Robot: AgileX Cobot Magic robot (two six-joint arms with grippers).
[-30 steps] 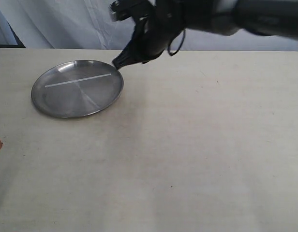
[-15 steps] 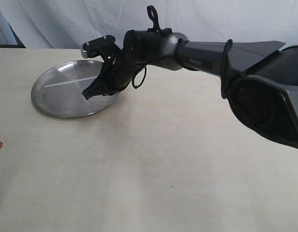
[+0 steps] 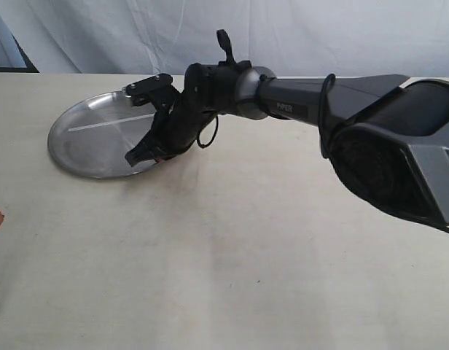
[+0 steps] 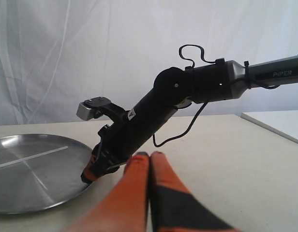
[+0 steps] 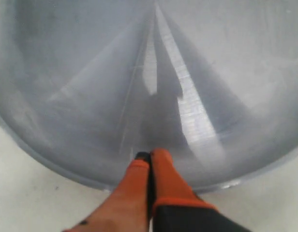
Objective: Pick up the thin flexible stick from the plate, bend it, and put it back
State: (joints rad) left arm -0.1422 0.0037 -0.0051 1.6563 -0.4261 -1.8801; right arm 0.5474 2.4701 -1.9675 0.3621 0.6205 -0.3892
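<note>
- Exterior view: we see the right gripper point(image 3: 135, 155) low at the near rim of the plate point(image 3: 79, 149). The thin flexible stick point(image 3: 111, 122) lies flat across the plate, apart from the gripper.
- Left wrist view: our left gripper point(image 4: 149, 162) is off the plate, its fingers pressed together and empty.
- Right wrist view: the right gripper's fingers meet on nothing, just inside the rim.

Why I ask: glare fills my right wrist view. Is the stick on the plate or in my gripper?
Observer: On the plate; the exterior view shows the thin flexible stick lying flat across it.
Operator: How near are my tips?
Observer: The left wrist view shows the right gripper shut at the rim, apart from the stick's end.
Operator: And the other arm?
Observer: The left gripper is shut, off the plate.
</note>
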